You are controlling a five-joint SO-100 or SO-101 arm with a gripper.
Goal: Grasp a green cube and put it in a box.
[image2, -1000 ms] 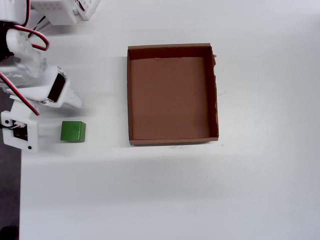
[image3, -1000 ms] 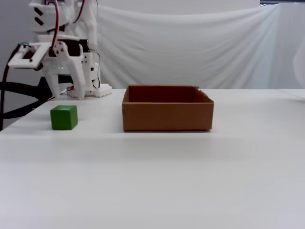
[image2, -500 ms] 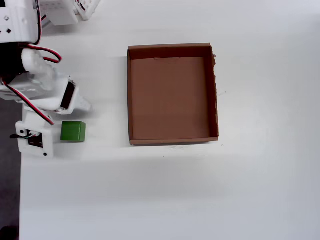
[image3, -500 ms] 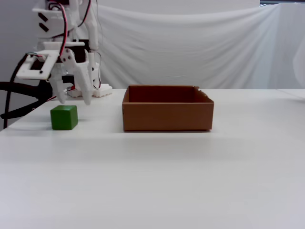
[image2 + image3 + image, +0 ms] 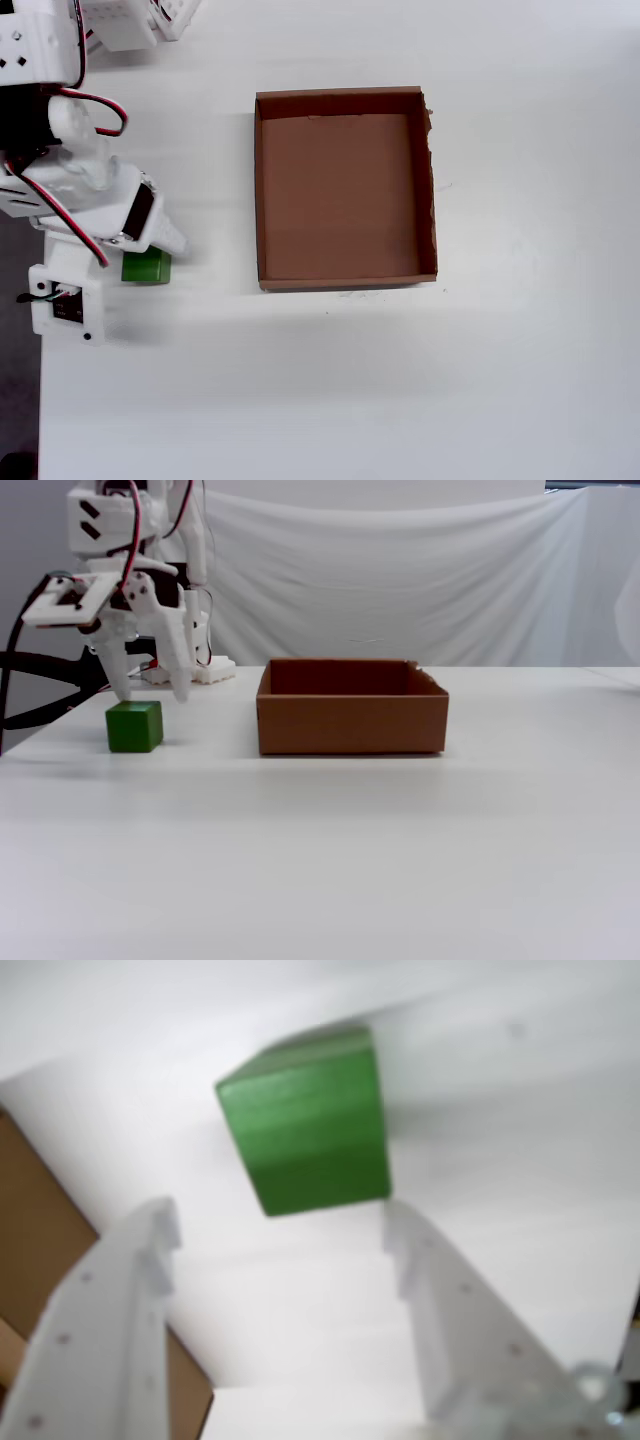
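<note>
White table (image 5: 400,830), green cube (image 5: 134,726) below open claw (image 5: 152,693)

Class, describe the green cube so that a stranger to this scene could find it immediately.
In the fixed view, start at the box on the white table, then look left. The green cube sits below the open gripper, the only green thing.

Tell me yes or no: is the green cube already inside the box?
No: in the overhead view the green cube sits on the white table left of the box, whose brown floor is bare.
</note>
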